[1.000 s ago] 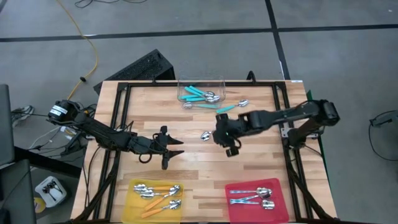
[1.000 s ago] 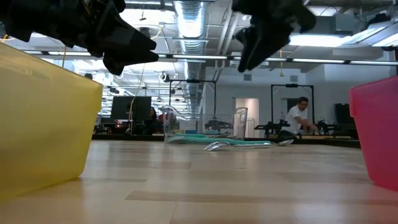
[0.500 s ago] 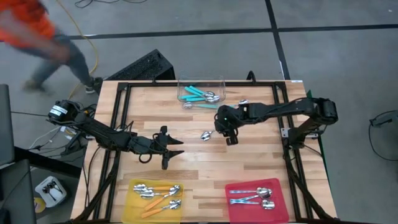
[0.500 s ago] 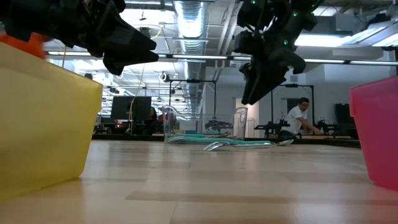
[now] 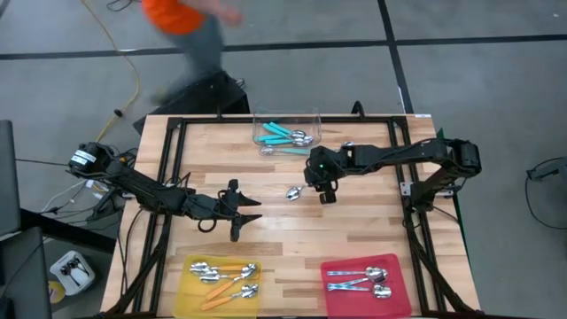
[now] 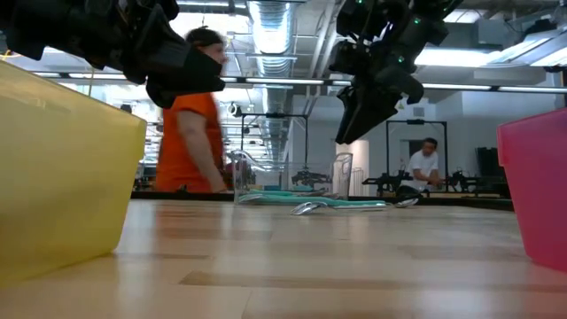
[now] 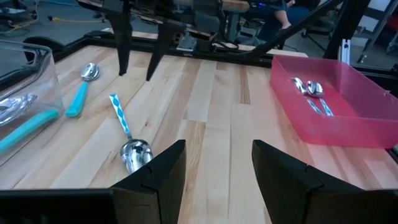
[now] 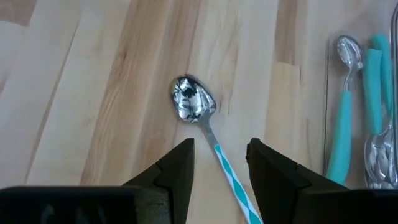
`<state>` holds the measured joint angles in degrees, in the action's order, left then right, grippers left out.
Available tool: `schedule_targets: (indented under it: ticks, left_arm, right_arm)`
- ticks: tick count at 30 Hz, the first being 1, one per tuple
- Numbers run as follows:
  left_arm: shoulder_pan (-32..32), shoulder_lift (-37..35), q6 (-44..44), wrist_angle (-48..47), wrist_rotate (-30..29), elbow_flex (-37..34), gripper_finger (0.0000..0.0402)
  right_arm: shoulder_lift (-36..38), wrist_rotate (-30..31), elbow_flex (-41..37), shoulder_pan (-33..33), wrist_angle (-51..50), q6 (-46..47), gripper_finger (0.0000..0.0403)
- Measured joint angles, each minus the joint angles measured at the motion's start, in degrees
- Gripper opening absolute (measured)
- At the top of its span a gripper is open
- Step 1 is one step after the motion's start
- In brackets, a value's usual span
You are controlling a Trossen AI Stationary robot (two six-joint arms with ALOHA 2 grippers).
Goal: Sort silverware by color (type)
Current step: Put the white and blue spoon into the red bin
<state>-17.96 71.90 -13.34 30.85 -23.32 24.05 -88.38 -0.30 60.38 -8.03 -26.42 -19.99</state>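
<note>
A spoon with a teal-and-white striped handle (image 5: pixel 293 191) lies flat on the wood table, mid-table. My right gripper (image 8: pixel 219 163) hangs open above it, clear of the table (image 6: pixel 354 115); in the right wrist view the striped handle (image 8: pixel 231 173) runs between the two fingers, untouched. My left gripper (image 5: pixel 248 211) waits open and empty left of centre, raised off the table (image 7: pixel 217 168). Teal-handled spoons lie in the clear tub (image 5: pixel 285 131), and one more (image 5: pixel 332 151) lies beside it. Orange-handled spoons fill the yellow tray (image 5: pixel 190 292); striped-handled ones lie in the red tray (image 5: pixel 399 292).
The clear tub stands at the table's far edge, the yellow and red trays at the near edge, with bare wood between them. A black frame (image 5: pixel 168 177) borders the table. A person in an orange top (image 6: pixel 190 133) walks past behind the far edge.
My right gripper has gone toward the table's far edge and down, ending over the striped spoon, with most of that move in the first half second. Its fingers stay open. A person in orange has walked along behind the table.
</note>
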Motion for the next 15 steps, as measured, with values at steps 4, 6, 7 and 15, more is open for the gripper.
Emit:
schedule_targets:
  ticks: [4, 6, 7, 15]
  left_arm:
    - [-0.04, 0.00, 0.00, -0.09, 0.54, 0.00, 0.0167]
    - [-0.04, 0.00, 0.00, -0.11, 0.54, 0.00, 0.0167]
    - [-0.04, 0.00, 0.00, -0.11, 0.54, 0.00, 0.0167]
    - [-0.04, 0.00, 0.00, -0.15, 0.52, 0.00, 0.0167]
  right_arm:
    - [0.00, 0.00, 0.00, 0.00, -0.02, 0.24, 0.0169]
    - [0.00, 0.00, 0.00, 0.00, -0.08, 0.41, 0.0169]
    - [0.00, 0.00, 0.00, 0.00, -0.06, 0.42, 0.0169]
    - [0.00, 0.01, 0.02, 0.00, -0.09, 0.61, 0.0169]
